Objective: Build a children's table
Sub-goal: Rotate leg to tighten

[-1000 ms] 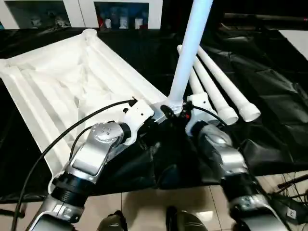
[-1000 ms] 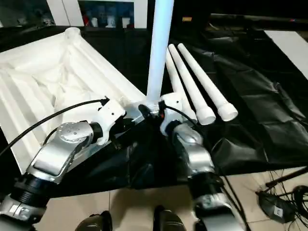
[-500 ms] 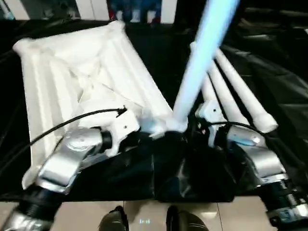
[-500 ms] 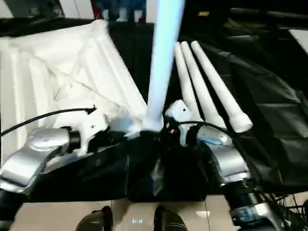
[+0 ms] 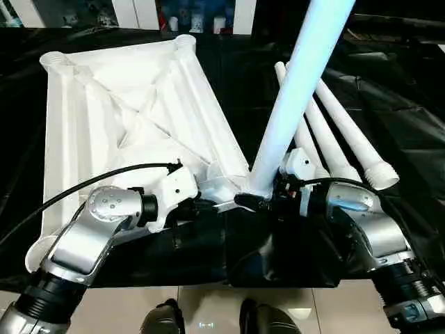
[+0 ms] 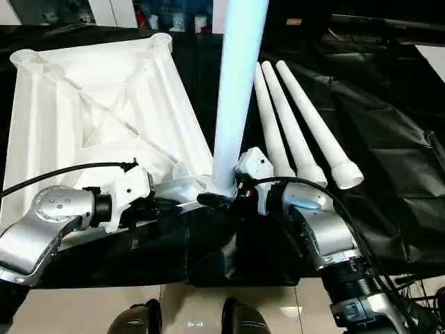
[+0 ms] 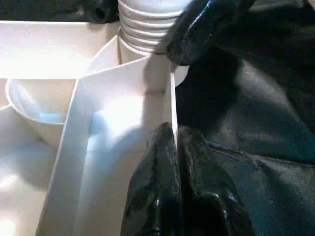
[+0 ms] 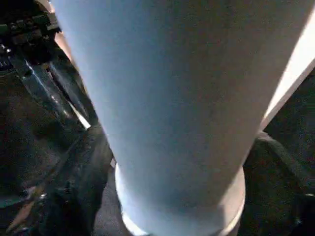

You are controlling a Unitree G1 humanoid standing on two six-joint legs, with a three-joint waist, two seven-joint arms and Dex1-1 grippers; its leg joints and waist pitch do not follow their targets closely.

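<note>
The white tabletop [image 5: 118, 118] lies upside down, ribbed side up, on a black cloth. One white leg [image 5: 292, 104] stands upright in its near right corner socket, its threaded end [image 7: 142, 29] at the socket's mouth. My right gripper [image 5: 261, 198] is shut on this leg's base, and one of its black fingers [image 7: 206, 29] presses on the threads. The leg [image 8: 172, 98] sits close in the right wrist view beside a finger [image 8: 78, 187]. My left gripper [image 7: 172, 130] is shut on the tabletop's thin rim wall [image 7: 123, 83] beside that corner.
Three more white legs [image 5: 341, 139] lie side by side on the black cloth [image 6: 389, 139] to the right of the tabletop. The cloth's near edge drops to a tiled floor [image 6: 188, 306]. Shelves [image 5: 195, 14] stand at the back.
The tabletop has turned on the cloth and shows more squarely. Both grippers remain at the near corner with the leg upright.
</note>
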